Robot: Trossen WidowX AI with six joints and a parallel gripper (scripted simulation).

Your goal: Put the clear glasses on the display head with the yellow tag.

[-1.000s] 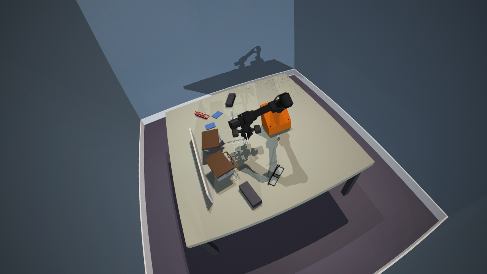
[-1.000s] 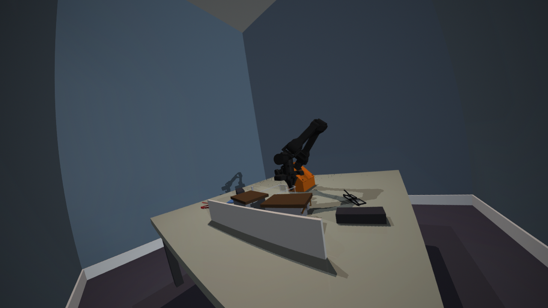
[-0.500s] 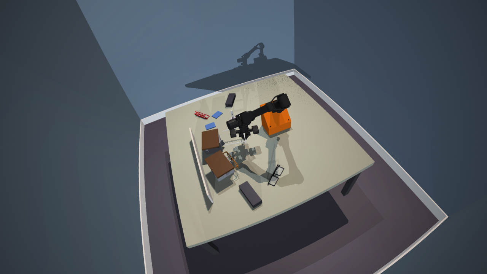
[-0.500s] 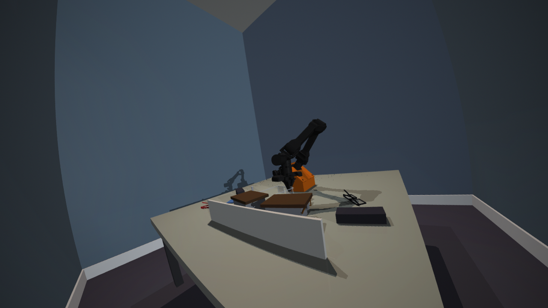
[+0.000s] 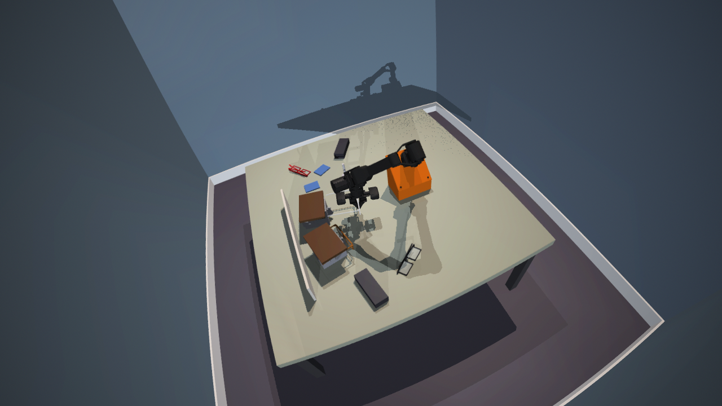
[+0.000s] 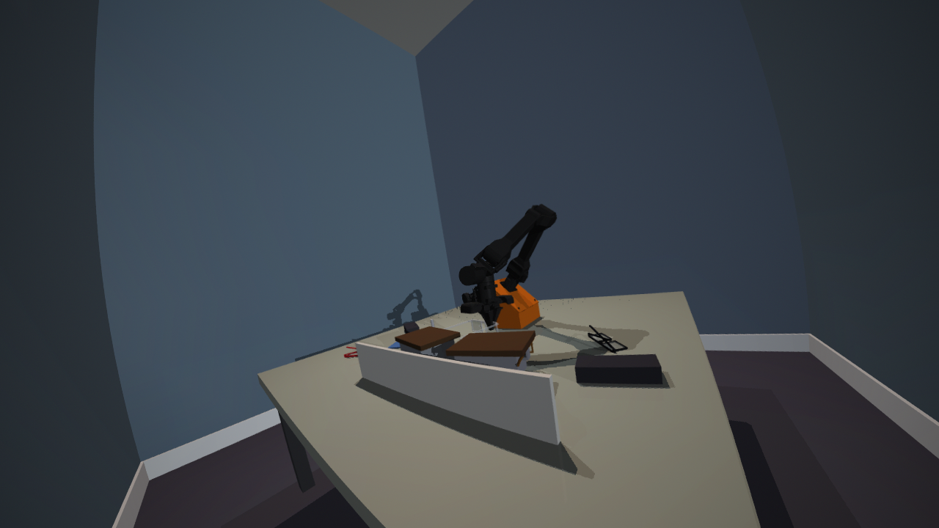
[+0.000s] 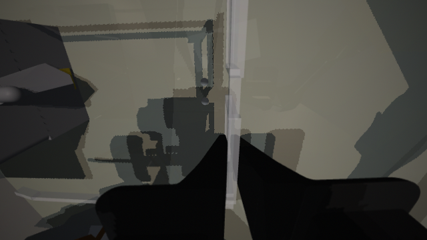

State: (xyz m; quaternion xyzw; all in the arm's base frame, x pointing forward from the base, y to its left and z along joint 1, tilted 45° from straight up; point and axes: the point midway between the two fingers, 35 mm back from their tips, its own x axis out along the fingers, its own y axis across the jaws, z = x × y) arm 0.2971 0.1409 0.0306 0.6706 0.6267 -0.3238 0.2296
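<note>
The clear glasses (image 5: 357, 202) (image 6: 477, 325) (image 7: 236, 50) are held by the front frame, their temples pointing toward the heads. My gripper (image 5: 358, 206) (image 6: 491, 323) (image 7: 227, 140) is shut on them, above the table and in front of the heads. One temple shows at the lower left of the wrist view; the other is out of that view. The display head with the yellow tag (image 7: 67, 71) is the brown-topped head (image 5: 311, 206) (image 6: 426, 337) (image 7: 30, 47) without glasses. The other head (image 5: 327, 243) (image 6: 492, 343) wears brown glasses (image 5: 351, 246). The ears are hidden.
A white panel (image 5: 298, 247) (image 6: 459, 389) stands behind the heads. Black glasses (image 5: 413, 252) and a dark block (image 5: 371, 288) (image 6: 618, 370) lie on the other head's side. Red glasses (image 5: 298, 170), two blue pads and another dark block (image 5: 341, 148) lie on the opposite side.
</note>
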